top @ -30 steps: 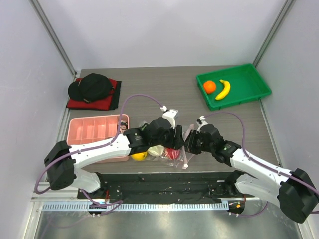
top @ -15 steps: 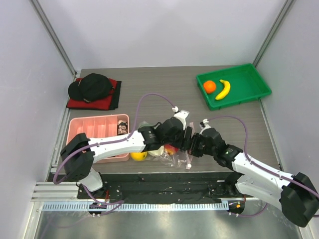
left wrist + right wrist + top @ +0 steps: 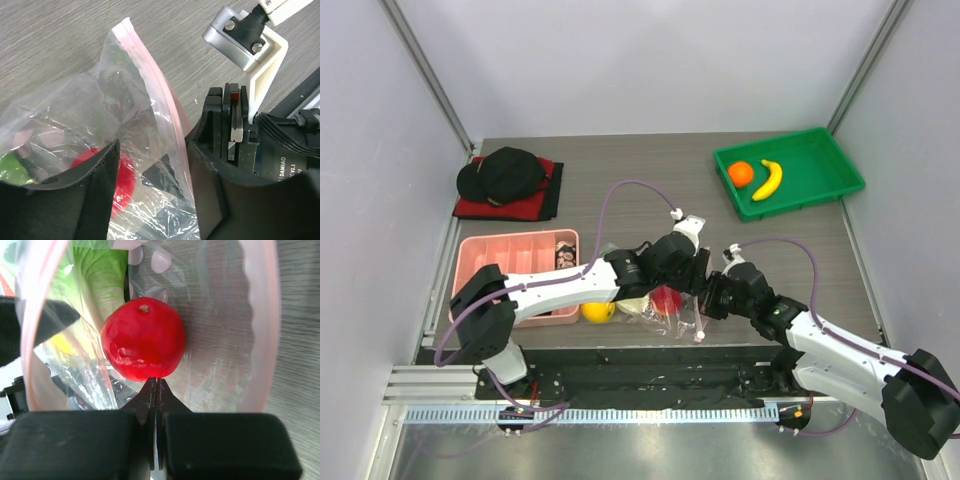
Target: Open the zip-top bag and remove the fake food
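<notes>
On the grey worktop [image 3: 650, 170], both arms meet at the near edge, right over the zip-top bag [image 3: 665, 312]. Far right sits the green tray [image 3: 815, 160], and look, 2 pieces of fake food lie in it side by side, the banana [image 3: 769, 180] and the orange [image 3: 741, 174]. Far left there's a black cap [image 3: 505, 172] on a red cloth [image 3: 475, 208], with the pink tray [image 3: 505, 258] just in front. Now the bag: its mouth gapes wide, pink zip strip looping round. The left gripper [image 3: 152, 150] stands spread, the bag's film and strip running between its fingers. The right gripper [image 3: 156, 385] is pressed together, its tips in the bag's open mouth just below the red round fruit [image 3: 143, 339]. That fruit lies inside the bag, the leafy cabbage [image 3: 102, 270] behind it. A lemon [image 3: 599, 312] shows at the bag's left end beside the pink tray; I can't tell whether it's inside. The small white slider [image 3: 699, 337] lies at the near edge.
</notes>
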### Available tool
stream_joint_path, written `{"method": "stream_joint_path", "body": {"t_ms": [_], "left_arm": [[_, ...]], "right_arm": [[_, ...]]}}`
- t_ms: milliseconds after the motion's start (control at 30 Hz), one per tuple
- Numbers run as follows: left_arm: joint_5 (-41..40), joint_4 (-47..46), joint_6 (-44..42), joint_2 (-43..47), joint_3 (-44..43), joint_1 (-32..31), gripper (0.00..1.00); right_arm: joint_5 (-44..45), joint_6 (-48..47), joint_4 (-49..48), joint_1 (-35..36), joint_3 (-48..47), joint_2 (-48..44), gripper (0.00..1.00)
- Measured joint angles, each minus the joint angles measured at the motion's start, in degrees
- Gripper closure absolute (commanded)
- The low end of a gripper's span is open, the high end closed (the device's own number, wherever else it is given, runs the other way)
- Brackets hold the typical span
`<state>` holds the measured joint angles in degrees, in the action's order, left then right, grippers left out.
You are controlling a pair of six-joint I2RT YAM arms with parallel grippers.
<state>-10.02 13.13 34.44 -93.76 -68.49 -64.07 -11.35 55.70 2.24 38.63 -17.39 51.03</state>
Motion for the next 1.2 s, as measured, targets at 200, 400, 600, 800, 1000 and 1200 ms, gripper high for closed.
{"method": "stream_joint_path", "body": {"t_ms": [200,400,600,800,1000,1200], "left_arm": [[-1.44,1.68,-1.86,-2.86,-2.32,-0.02,0.62],[-2.86,5.53,-3.45,-6.23,-4.85,-0.02,0.75],[-3.5,6.47,-4.85,-6.91,-5.53,-0.02,1.0],[-2.64,5.14,-4.61,-0.52,-0.68,0.0,1.0],[-3.48,4.35,-4.5,3.65,-0.42,0.35,1.0],[-5.44,4.26,-4.44,3.69,1.79,0.83,1.0]], "right_arm": [[-0.61,-0.39,-1.29,-0.07,0.0,1.16,0.92],[-1.29,-0.81,-1.84,-0.07,-0.04,1.9,0.84],[-2.14,-1.99,-2.14,-0.07,-0.2,2.78,0.46],[-3.52,-4.52,-3.13,-0.07,-1.55,5.95,0.34],[-4.87,-5.2,-8.35,-0.07,-2.8,11.82,0.2],[-5.18,-5.7,-13.11,0.31,-2.8,16.41,0.04]]}}
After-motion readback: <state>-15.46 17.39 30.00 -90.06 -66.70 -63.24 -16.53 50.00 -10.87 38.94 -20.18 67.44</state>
